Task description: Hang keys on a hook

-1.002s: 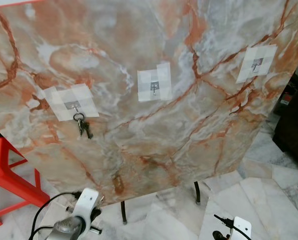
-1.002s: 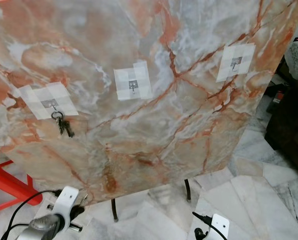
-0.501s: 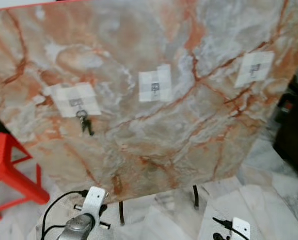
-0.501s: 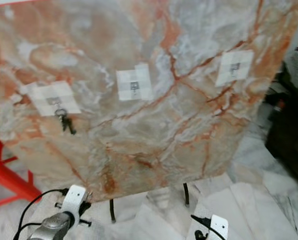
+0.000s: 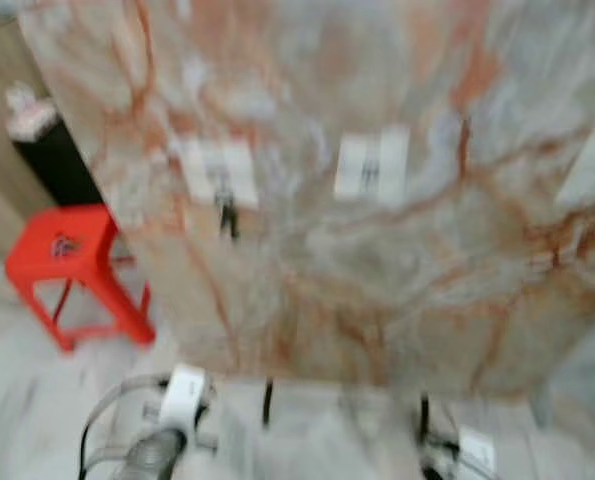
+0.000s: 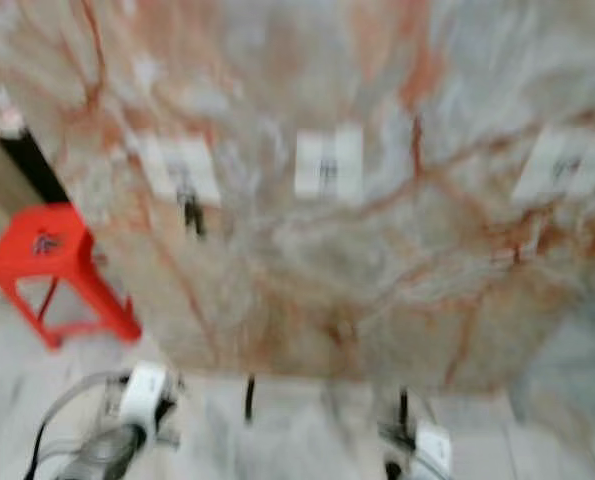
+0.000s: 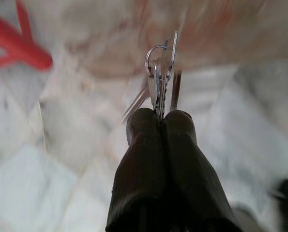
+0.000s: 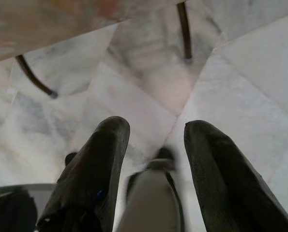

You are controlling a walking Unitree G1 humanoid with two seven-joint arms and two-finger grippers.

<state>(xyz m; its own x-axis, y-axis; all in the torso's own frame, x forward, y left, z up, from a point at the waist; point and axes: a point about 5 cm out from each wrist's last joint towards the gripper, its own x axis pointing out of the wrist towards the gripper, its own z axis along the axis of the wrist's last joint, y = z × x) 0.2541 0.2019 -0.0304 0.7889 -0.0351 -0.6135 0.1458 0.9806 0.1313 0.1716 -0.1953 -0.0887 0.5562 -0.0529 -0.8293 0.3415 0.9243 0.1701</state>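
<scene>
Clearly the keys (image 7: 159,72) are not hung yet: the left claw (image 7: 160,116) has its fingers pressed together on them, ring and blades sticking out past the tips. Well ahead of and above that claw, the marble board (image 5: 377,270) carries taped hooks (image 5: 369,166); one (image 5: 220,180) already seems to hold something dark, though blur hides what. The right claw (image 8: 156,133) hangs low with fingers apart, holding nothing. Reaching a free hook remains.
</scene>
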